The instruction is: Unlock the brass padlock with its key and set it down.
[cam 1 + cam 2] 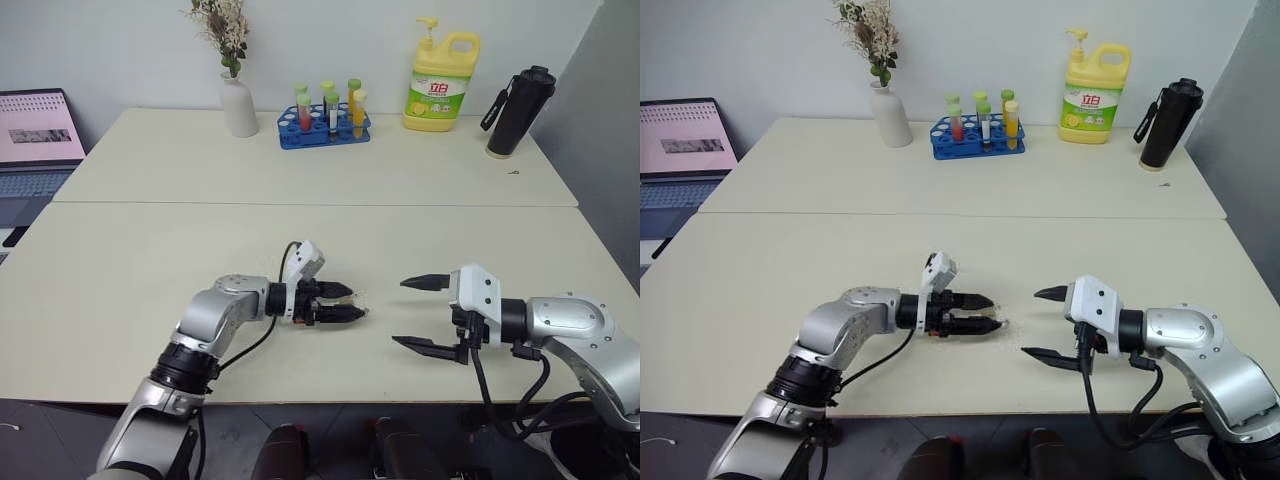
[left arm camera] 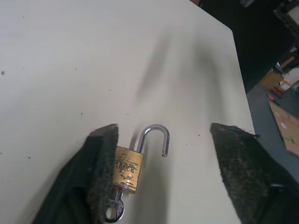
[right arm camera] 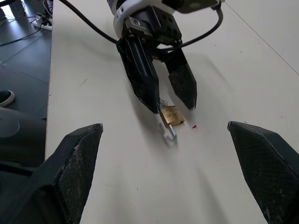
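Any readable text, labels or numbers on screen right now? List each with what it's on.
"LOCK": stamped on the padlock, worn but legible in the left wrist view.
Two red characters on the yellow bottle label: too small to read surely.
Laptop screen: content too blurred to read.
Tube rack, black flask, vase, key: no legible marks.

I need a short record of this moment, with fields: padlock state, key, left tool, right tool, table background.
padlock: brass padlock lies on the table, shackle swung open
key: key sits in the padlock's keyhole
left tool: left tool open, one finger against the padlock body
right tool: right tool open, apart from the padlock
background: vase, tube rack, yellow bottle, black flask
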{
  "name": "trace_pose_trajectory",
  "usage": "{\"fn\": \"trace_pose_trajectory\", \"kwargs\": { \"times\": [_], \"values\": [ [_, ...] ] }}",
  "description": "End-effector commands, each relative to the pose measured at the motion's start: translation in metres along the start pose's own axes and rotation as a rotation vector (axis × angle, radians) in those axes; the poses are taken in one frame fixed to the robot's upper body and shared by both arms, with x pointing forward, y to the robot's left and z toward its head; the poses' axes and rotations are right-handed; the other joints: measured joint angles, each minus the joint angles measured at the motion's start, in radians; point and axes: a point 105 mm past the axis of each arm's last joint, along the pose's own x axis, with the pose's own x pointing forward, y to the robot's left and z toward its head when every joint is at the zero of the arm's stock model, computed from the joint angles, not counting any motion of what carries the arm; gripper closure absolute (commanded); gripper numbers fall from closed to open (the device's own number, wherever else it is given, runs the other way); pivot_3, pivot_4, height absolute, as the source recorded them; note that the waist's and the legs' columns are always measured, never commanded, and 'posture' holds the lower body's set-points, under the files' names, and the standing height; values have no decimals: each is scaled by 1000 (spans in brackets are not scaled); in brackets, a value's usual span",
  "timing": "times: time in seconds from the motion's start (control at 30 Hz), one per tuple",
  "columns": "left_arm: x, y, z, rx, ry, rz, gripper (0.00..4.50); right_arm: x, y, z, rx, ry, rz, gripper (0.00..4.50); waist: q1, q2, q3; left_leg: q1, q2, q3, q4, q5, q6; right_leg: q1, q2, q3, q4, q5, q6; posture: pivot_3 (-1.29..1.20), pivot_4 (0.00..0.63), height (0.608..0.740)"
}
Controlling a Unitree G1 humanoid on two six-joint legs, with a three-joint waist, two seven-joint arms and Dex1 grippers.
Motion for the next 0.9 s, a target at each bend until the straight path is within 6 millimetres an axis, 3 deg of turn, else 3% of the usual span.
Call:
{"fn": "trace_pose_trajectory", "kwargs": {
  "times": [0.03,0.13,0.23,0.37,0.67,0.73,0.9],
  "values": [
    [-11,1,29,191,-33,34,430,-6,-2,9,-33,-10,-6,0,0,0,0,0,0,0,0,0,0,0,0,0,0,0,0,0,150,740],
    [-34,6,57,379,-76,138,430,-9,-4,7,-34,2,-15,0,0,0,0,0,0,0,0,0,0,0,0,0,0,0,0,0,150,740],
    [-49,2,64,466,-68,181,430,-11,-4,4,-31,9,-17,0,-1,0,0,0,0,0,0,0,0,0,0,0,0,0,0,0,150,740],
    [-70,-10,52,564,3,233,430,-13,-8,0,-29,19,-23,0,-5,0,0,1,1,2,-1,0,0,0,-1,1,-1,0,0,0,150,740],
    [-99,-33,22,548,118,241,430,-23,-17,-1,-36,21,-7,0,1,0,0,1,1,1,0,0,0,0,-2,0,-1,0,0,0,150,740],
    [-104,-42,15,549,118,229,430,-26,-20,-2,-39,35,7,0,-3,0,0,1,1,3,-1,0,0,0,-2,0,-1,0,0,0,150,740],
    [-104,-42,13,537,126,239,430,-26,-23,-4,-39,40,24,0,2,0,0,1,2,1,-1,0,0,0,-3,0,-1,0,0,0,150,740]
  ]
}}
